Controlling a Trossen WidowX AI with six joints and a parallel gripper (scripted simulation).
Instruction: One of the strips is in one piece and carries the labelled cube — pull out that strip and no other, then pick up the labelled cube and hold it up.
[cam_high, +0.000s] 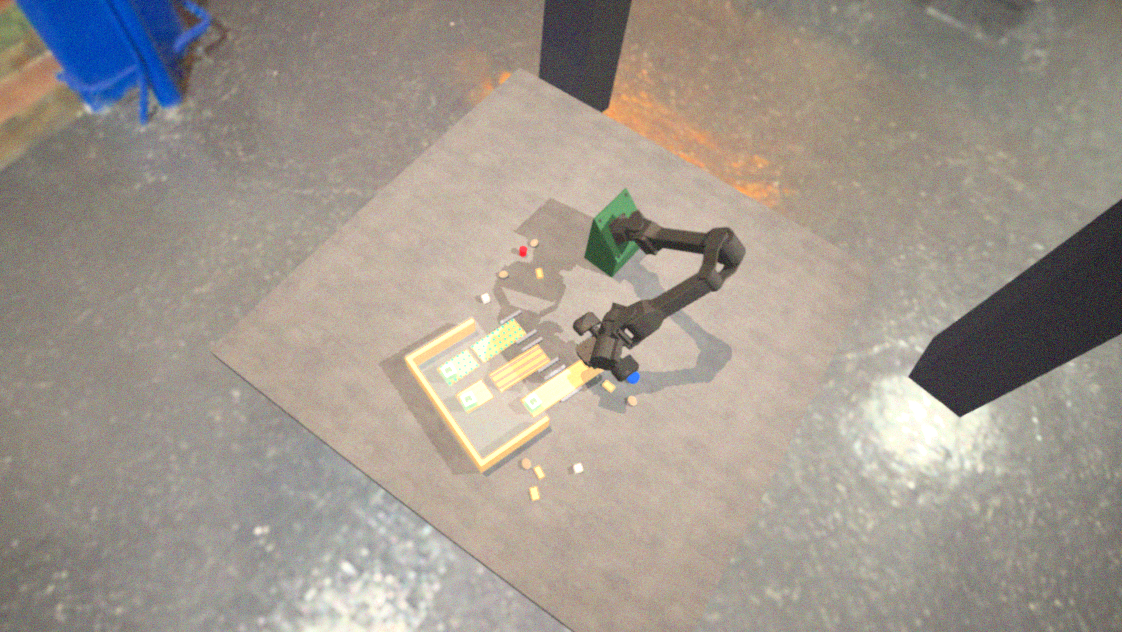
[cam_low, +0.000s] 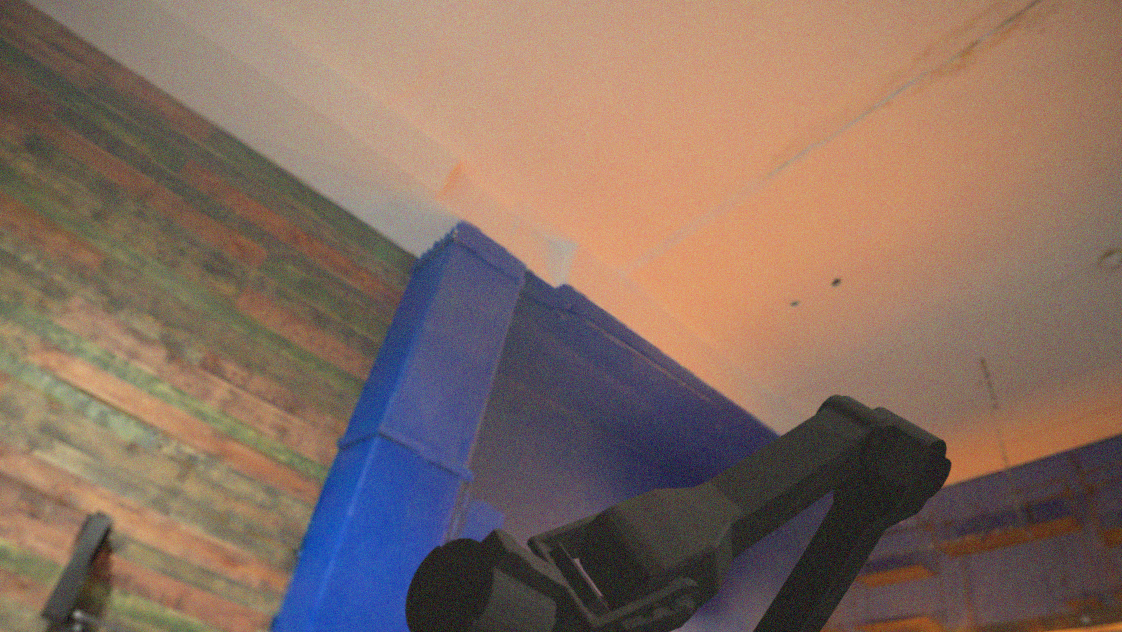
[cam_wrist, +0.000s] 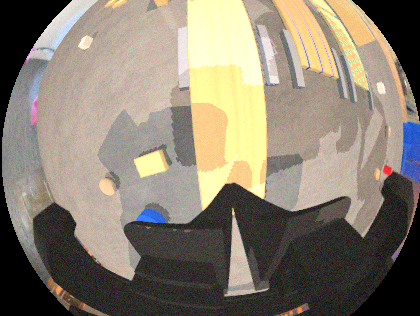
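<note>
From the top, the plain yellow strip (cam_high: 559, 387) (cam_wrist: 227, 90) is unbroken, its labelled cube (cam_high: 538, 400) on the end toward the lower left; the wrist view crops that end out. There, though, the tool (cam_high: 604, 349) (cam_wrist: 230, 187) shows its tips pressed together over the near end. The exterior view gives only the arm (cam_high: 679, 294) (cam_low: 785, 478), neither strip nor cube.

Matte black arm with blocky, angular fingers.
</note>
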